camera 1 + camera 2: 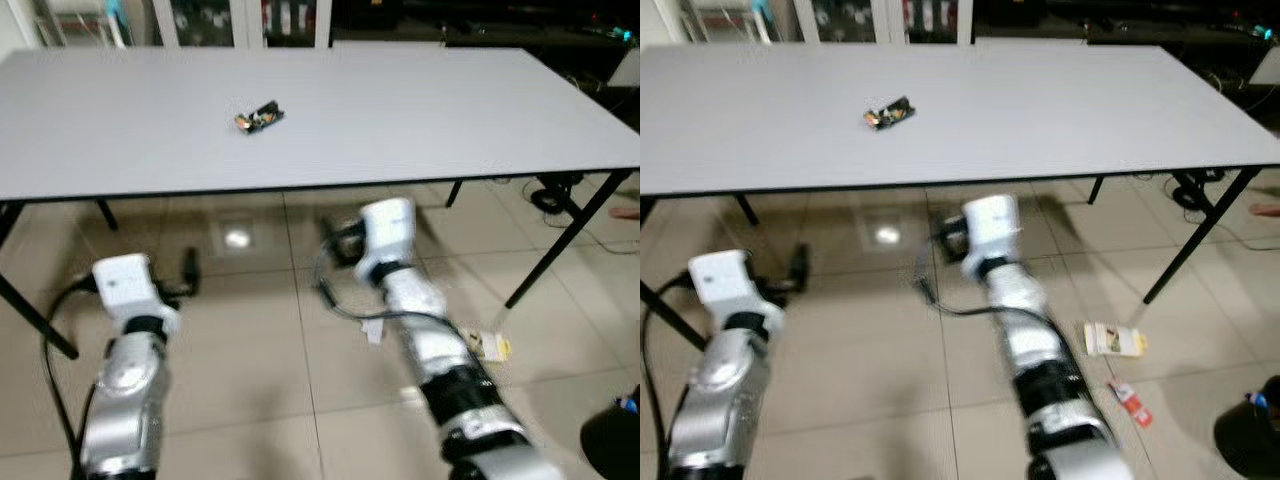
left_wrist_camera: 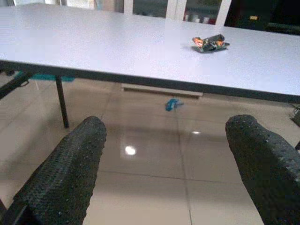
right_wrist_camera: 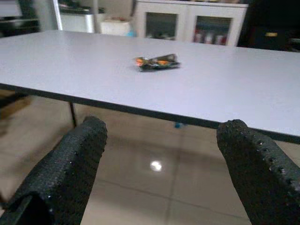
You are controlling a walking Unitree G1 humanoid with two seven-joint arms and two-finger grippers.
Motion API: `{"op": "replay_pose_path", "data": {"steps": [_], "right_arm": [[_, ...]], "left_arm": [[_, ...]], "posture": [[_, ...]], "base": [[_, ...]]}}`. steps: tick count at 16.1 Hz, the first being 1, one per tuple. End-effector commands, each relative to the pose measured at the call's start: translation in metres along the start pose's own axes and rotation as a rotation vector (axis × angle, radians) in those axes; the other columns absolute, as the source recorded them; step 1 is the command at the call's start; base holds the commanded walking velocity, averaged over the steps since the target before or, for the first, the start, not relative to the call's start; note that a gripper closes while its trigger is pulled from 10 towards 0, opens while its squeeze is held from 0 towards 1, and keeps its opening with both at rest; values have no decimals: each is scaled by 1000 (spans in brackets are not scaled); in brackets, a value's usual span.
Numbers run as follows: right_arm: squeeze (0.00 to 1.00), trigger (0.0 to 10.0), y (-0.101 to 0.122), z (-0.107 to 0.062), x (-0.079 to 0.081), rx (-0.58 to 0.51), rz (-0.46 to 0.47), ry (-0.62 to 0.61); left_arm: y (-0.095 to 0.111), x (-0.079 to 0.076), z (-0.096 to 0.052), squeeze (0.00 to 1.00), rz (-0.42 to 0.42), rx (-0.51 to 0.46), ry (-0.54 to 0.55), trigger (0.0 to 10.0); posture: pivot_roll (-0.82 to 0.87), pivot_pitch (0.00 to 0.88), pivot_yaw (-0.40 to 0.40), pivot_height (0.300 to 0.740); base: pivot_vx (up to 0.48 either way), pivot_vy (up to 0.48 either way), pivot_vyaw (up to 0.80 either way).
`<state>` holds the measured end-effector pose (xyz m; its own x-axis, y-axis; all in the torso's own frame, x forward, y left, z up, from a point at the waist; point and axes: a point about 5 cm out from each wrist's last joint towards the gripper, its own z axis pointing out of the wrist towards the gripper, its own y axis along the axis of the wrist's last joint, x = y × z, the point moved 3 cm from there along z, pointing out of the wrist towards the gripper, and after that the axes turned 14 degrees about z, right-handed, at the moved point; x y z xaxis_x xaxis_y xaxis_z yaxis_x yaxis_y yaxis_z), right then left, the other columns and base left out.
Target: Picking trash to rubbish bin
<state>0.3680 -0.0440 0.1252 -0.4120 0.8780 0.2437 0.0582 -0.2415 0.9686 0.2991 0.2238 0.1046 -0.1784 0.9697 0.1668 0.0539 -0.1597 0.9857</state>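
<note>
A crumpled dark wrapper with orange bits lies on the grey table, left of its middle. Both grippers are held in front of the table's near edge, slightly above the tabletop. My left gripper is open, with its two black fingers wide apart and nothing between them. My right gripper is open too and holds nothing. Both wrist views look across the table toward the wrapper, which is well ahead of the fingertips.
On the tiled floor at the right lie a small flattened carton and a red wrapper. A black bin sits at the lower right corner. Black table legs slant down on both sides. Cabinets stand behind the table.
</note>
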Motion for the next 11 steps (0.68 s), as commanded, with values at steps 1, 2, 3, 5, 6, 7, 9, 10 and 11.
{"op": "replay_pose_path", "data": {"steps": [1, 2, 3, 5, 6, 7, 9, 10, 11], "right_arm": [[0, 10000, 5, -3, -16, -8, -10, -34], [0, 10000, 5, -4, -17, -6, -11, -37], [0, 10000, 5, -4, -20, -2, -11, -46], [0, 10000, 4, -6, -22, 0, -6, -55], [0, 10000, 4, -6, -21, 0, -6, -53], [0, 10000, 4, -6, -20, 1, -7, -52], [0, 10000, 5, -7, -19, -3, -12, -46], [0, 10000, 5, -7, -19, -5, -12, -45], [0, 10000, 6, -7, -18, -6, -10, -43]], "left_arm": [[5, -6, -1, 0, -9, -7, -17, 10000], [5, -6, -1, 0, -8, -6, -19, 10000], [5, -6, -1, 0, -4, -4, -23, 10000], [8, -7, 1, 0, -3, -9, -26, 10000], [9, -8, 1, 0, -5, -11, -28, 10000], [9, -8, 1, 0, -6, -11, -27, 10000], [9, -7, -1, 0, -8, -8, -22, 10000], [9, -7, -2, 0, -8, -7, -22, 10000], [7, -7, -3, 0, -9, -2, -22, 10000]], "posture": [[26, 76, -12, 740], [26, 76, -12, 740], [24, 78, -10, 740], [20, 85, -7, 740], [20, 88, -7, 740], [20, 88, -7, 740], [22, 93, -8, 740], [21, 95, -7, 740], [19, 97, -9, 740]], "base": [[364, 0, 0], [356, 0, 0], [352, 0, 0], [384, 279, 0], [390, 277, 0], [390, 281, 0], [388, 281, 0], [386, 285, 0], [386, 285, 0]]}}
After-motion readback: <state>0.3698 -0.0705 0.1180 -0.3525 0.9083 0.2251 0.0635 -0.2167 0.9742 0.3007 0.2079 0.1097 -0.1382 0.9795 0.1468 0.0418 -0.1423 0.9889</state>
